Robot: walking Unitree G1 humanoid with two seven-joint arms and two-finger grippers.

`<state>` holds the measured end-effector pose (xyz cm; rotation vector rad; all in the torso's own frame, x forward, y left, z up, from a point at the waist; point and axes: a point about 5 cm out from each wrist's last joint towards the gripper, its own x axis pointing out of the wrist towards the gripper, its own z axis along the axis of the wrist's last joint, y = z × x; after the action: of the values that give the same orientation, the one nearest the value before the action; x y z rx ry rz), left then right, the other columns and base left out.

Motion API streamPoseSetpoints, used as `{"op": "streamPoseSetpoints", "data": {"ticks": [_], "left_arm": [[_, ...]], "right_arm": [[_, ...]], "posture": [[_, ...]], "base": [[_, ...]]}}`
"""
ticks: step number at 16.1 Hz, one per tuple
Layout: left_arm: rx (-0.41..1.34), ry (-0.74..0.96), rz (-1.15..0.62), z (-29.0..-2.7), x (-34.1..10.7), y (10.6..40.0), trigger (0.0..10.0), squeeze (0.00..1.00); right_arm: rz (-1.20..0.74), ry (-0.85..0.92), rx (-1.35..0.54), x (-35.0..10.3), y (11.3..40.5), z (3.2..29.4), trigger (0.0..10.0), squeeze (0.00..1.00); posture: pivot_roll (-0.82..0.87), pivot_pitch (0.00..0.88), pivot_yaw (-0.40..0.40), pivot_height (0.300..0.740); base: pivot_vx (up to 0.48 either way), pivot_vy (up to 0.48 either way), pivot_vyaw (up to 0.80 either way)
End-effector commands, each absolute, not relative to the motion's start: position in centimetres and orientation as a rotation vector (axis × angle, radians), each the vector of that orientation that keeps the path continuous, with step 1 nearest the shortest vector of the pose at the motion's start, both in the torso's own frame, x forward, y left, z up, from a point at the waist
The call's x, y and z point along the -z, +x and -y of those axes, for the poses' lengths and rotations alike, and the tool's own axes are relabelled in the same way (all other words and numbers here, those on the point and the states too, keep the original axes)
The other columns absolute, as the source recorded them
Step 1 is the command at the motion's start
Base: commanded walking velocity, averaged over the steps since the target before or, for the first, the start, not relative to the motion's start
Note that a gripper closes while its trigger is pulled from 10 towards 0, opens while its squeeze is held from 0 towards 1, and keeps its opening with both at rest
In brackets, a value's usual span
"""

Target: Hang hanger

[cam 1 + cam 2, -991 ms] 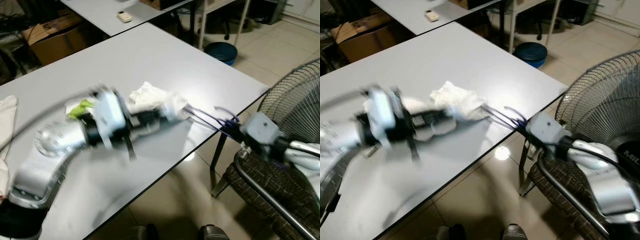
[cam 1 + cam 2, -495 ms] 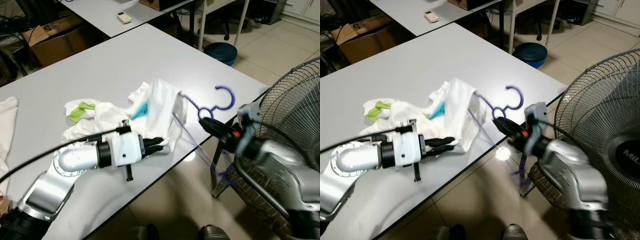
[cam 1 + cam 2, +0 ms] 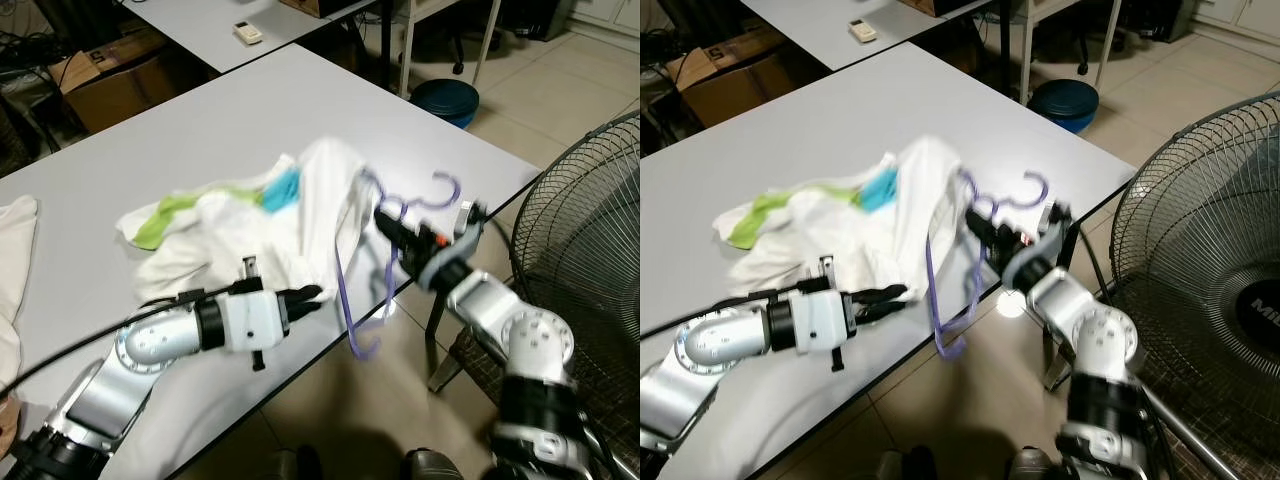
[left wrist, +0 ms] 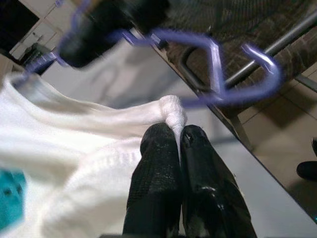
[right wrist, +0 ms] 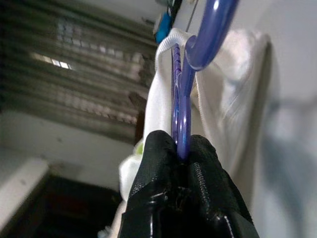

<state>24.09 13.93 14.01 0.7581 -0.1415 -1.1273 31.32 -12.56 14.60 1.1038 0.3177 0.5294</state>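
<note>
Both silver arms reach forward toward each other. The left hand (image 3: 312,294) is pinched closed. The right hand (image 3: 386,222) is clamped tight too.

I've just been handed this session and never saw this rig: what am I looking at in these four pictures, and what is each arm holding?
A humanoid robot stands at a grey table. The two wide pictures come from its head camera, looking down; the two close-ups come from cameras on its wrists. The left gripper is shut on a fold of the white garment, which lies bunched on the table with green and teal patches. The right gripper is shut on the purple hanger, whose hook points up and whose lower part dangles past the table edge. A standing fan is on the right.
</note>
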Motion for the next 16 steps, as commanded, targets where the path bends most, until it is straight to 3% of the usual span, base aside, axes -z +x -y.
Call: {"op": "streamPoseSetpoints", "data": {"ticks": [1, 6, 9, 12, 16], "left_arm": [[1.119, 0.782, 0.126, -14.6, -13.3, 23.9, 0.0, 0.00], [1.104, 0.776, 0.149, -15.5, -12.4, 23.0, 0.0, 0.00], [1.153, 0.728, 0.233, -14.2, -13.3, 22.6, 0.0, 0.00], [1.150, 0.665, 0.265, -13.2, -13.7, 22.8, 0.0, 0.00], [1.166, 0.685, 0.261, -12.6, -13.5, 23.5, 0.0, 0.00]], "right_arm": [[-0.316, 1.156, -0.514, -14.9, 31.6, 12.6, 10.0, 0.00], [-0.314, 1.226, -0.460, -15.7, 33.0, 12.3, 10.0, 0.00], [-0.257, 1.177, -0.381, -16.0, 34.6, 11.8, 10.0, 0.00], [-0.207, 1.274, -0.314, -16.5, 35.7, 11.6, 10.0, 0.00], [-0.189, 1.347, -0.363, -17.3, 36.2, 10.3, 10.0, 0.00]], "posture": [[-0.14, 0.101, 0.172, 0.740], [-0.13, 0.092, 0.172, 0.740], [-0.13, 0.085, 0.178, 0.740], [-0.13, 0.083, 0.180, 0.740], [-0.14, 0.079, 0.184, 0.740]], "base": [[0.000, 0.000, 0.00], [0.000, 0.000, 0.00], [0.000, 0.000, 0.00], [0.000, 0.000, 0.00], [0.000, 0.000, 0.00]]}}
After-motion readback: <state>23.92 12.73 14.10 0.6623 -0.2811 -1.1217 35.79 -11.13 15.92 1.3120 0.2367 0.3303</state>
